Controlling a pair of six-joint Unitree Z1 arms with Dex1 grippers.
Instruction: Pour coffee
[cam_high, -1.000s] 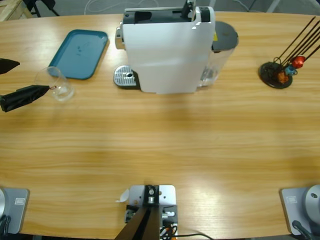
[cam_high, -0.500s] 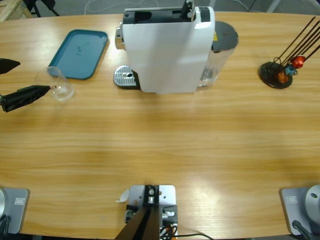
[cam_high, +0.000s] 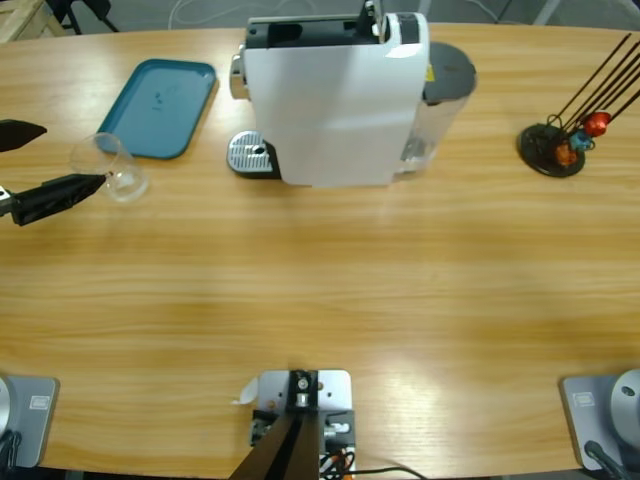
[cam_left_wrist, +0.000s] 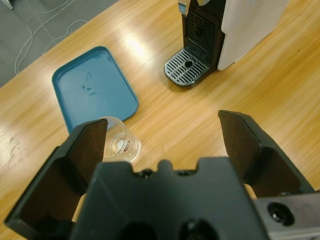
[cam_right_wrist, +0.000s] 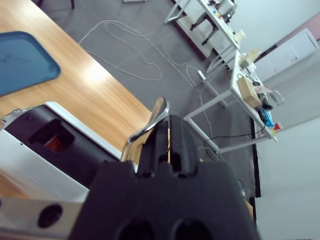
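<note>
The small clear glass cup (cam_left_wrist: 121, 145) stands empty beside the teal plastic tray (cam_left_wrist: 93, 86), not yet under the white coffee machine (cam_high: 335, 100). The left gripper (cam_left_wrist: 165, 145) hangs wide open near it. The right gripper (cam_right_wrist: 167, 131) pushes against the machine's chrome lever (cam_right_wrist: 150, 125), so brewing and pouring seem ahead.

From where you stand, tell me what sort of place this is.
Probably a lab or workshop rigged as a coffee corner. A white coffee machine, a clear glass and a capsule rack sit on a long wooden table, while cables trail over the grey floor beside metal-framed workbenches.
</note>
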